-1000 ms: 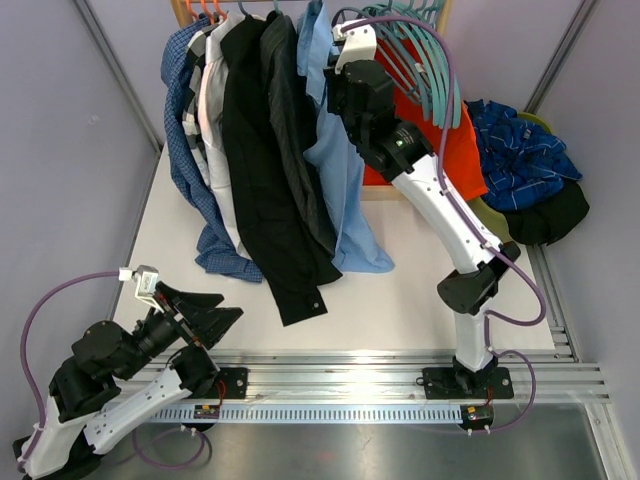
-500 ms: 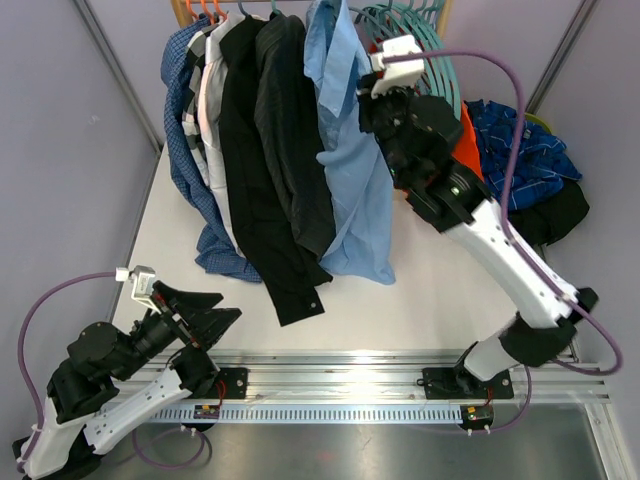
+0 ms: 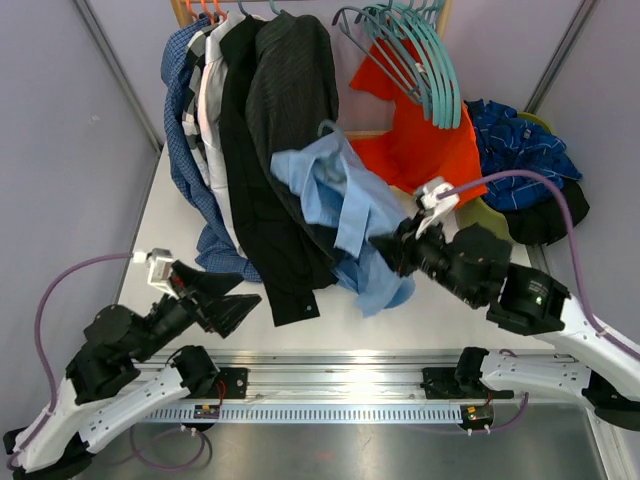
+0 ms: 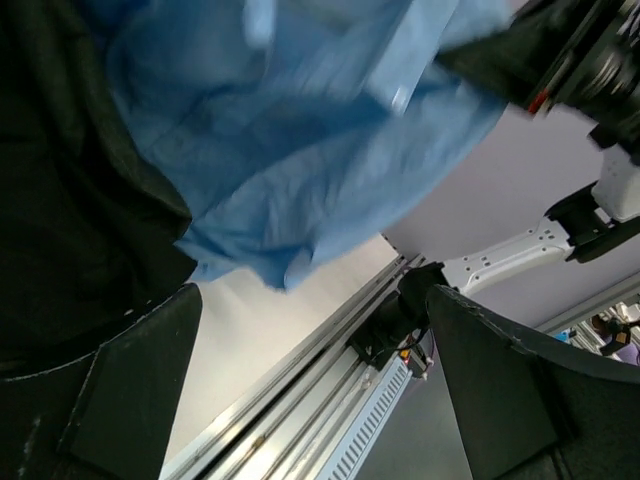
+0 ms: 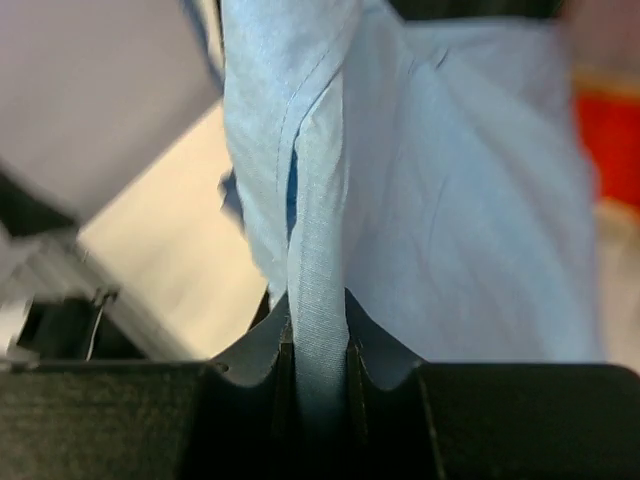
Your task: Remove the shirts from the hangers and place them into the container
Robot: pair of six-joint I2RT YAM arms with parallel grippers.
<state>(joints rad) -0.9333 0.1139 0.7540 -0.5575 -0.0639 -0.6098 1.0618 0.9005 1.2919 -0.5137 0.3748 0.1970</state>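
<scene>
Shirts [image 3: 250, 150] are hanging in a dense row over the back left of the white bench [image 3: 150, 230]: a gingham shirt [image 3: 185, 130] outermost on the left, then a white shirt [image 3: 212, 110], a black shirt [image 3: 245, 190] and a charcoal shirt [image 3: 300, 100]. Just right of them, a light blue shirt [image 3: 340, 210] is stretching through the air toward the front right, bunched and sagging above the bench. Whether its hem is touching the surface I cannot tell. A teal hanger hook [image 3: 328, 130] is poking out near its collar, well below the top of the row.

An orange cloth [image 3: 425, 145] is hanging at the back, under a cluster of empty teal hangers [image 3: 425, 60]. At the far right, the olive-green container [image 3: 492, 218] is showing only a bit of rim, with a dark blue check shirt [image 3: 520, 150] and a black garment [image 3: 555, 215] piling over it.

The right tool [image 3: 385, 252] is pinching a fold of the light blue shirt, its fingers [image 5: 250, 350] pressing the fabric tightly from both sides. The left tool [image 3: 232, 305] is hovering near the front left with its fingers [image 4: 130, 390] spread wide, holding nothing, pointing toward the black and light blue shirts.
</scene>
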